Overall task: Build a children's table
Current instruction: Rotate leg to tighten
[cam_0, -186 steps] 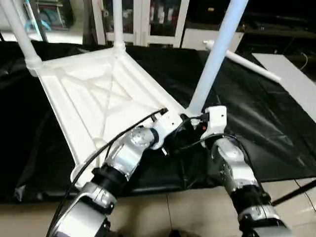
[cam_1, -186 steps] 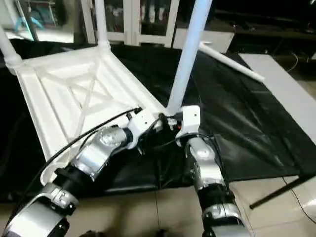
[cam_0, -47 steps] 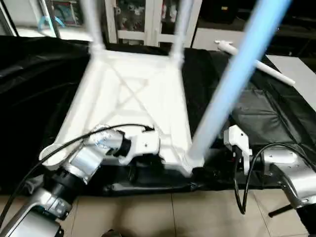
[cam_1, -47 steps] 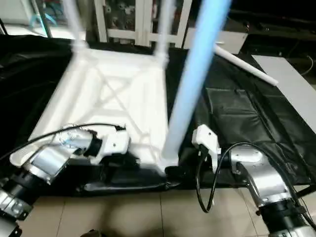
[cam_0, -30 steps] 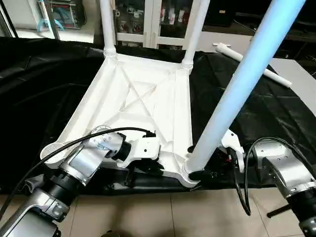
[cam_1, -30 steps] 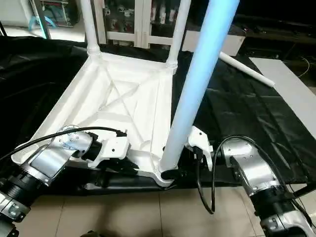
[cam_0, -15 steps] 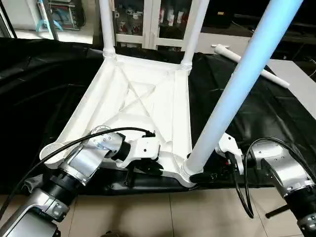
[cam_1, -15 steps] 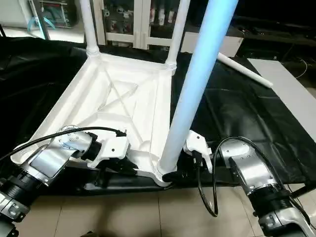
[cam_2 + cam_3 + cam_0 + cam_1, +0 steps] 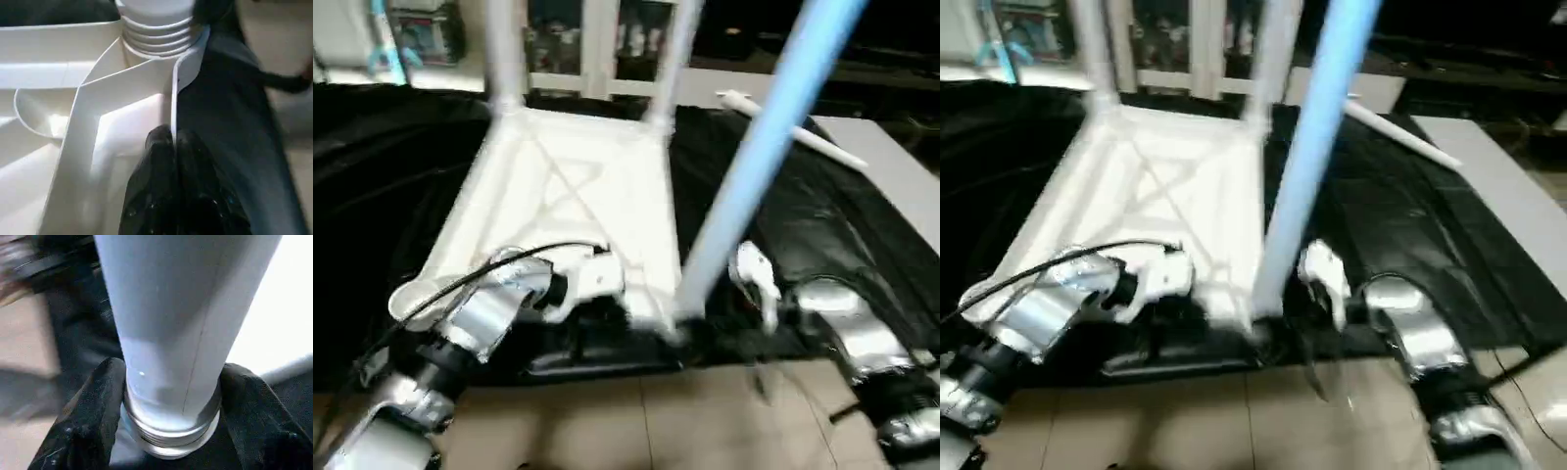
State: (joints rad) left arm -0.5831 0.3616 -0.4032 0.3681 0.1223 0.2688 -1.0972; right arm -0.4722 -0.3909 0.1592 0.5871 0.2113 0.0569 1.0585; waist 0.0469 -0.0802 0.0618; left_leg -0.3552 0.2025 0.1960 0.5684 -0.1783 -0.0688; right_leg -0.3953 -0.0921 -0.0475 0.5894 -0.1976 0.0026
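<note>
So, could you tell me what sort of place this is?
Probably an indoor lab or workshop: glass-fronted cabinets with small items line the back, black sheeting covers a table on a tiled floor, and the upturned tabletop lies on it.

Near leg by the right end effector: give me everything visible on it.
The near leg is a long, smooth white plastic tube, tinted pale blue by the light. It stands leaning, its ribbed lower end in the tabletop's near right corner socket. The right end effector has a black finger on each side of the tube just above the ribs, closed on it.
</note>
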